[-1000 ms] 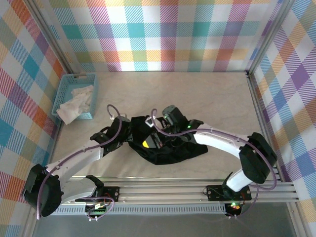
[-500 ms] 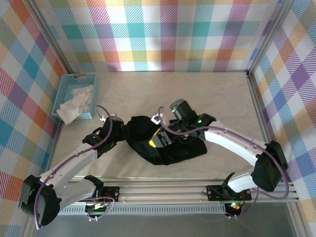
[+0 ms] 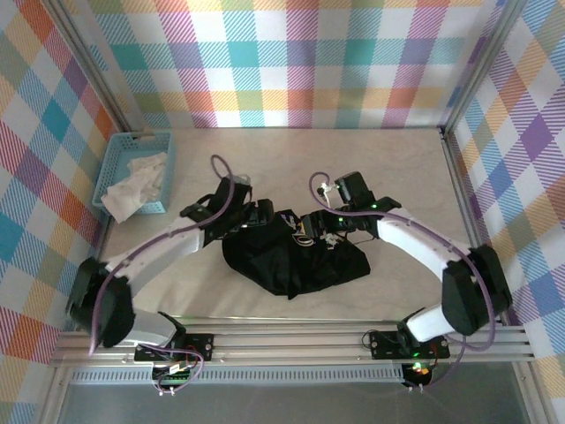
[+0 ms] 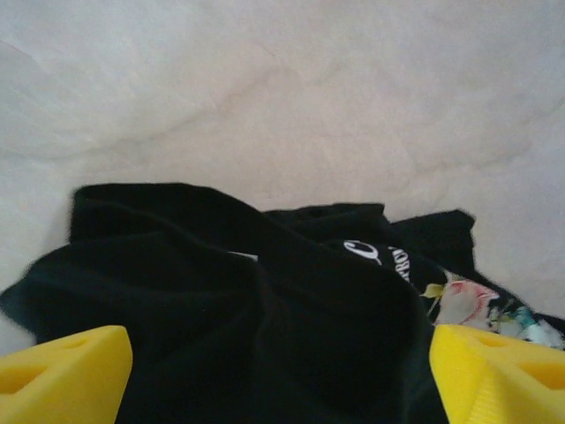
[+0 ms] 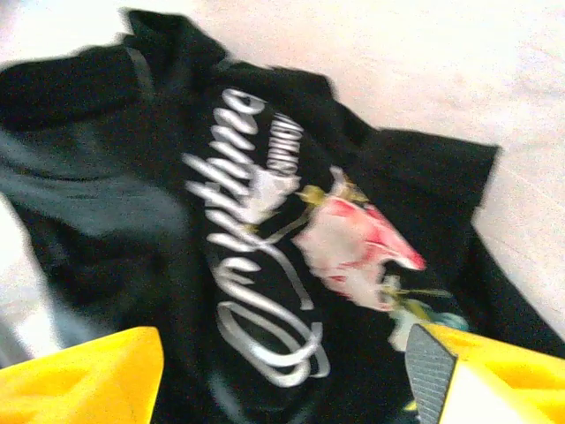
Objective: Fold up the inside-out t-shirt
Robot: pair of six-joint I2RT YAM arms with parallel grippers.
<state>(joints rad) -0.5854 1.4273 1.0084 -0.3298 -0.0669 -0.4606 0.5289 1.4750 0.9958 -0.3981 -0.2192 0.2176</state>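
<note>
The black t-shirt (image 3: 296, 261) lies in a crumpled heap on the middle of the table. Its script-and-flower print (image 5: 291, 238) faces up near the heap's back edge. My left gripper (image 3: 260, 216) hovers over the heap's back left part, open; its yellow fingers (image 4: 62, 371) stand wide apart above black folds (image 4: 265, 300). My right gripper (image 3: 315, 231) hangs over the print, open, with its yellow fingers (image 5: 490, 375) spread on either side of the lettering. Neither holds cloth.
A light-blue basket (image 3: 117, 159) with a white cloth (image 3: 132, 185) stands at the back left. Bare pale tabletop (image 3: 397, 168) stretches behind and right of the shirt. Checked walls enclose the table. The metal base rail (image 3: 291, 340) runs along the near edge.
Both grippers have gone from shut to open and let go of the shirt. Both have moved toward the back, and the shirt has settled into a heap.
</note>
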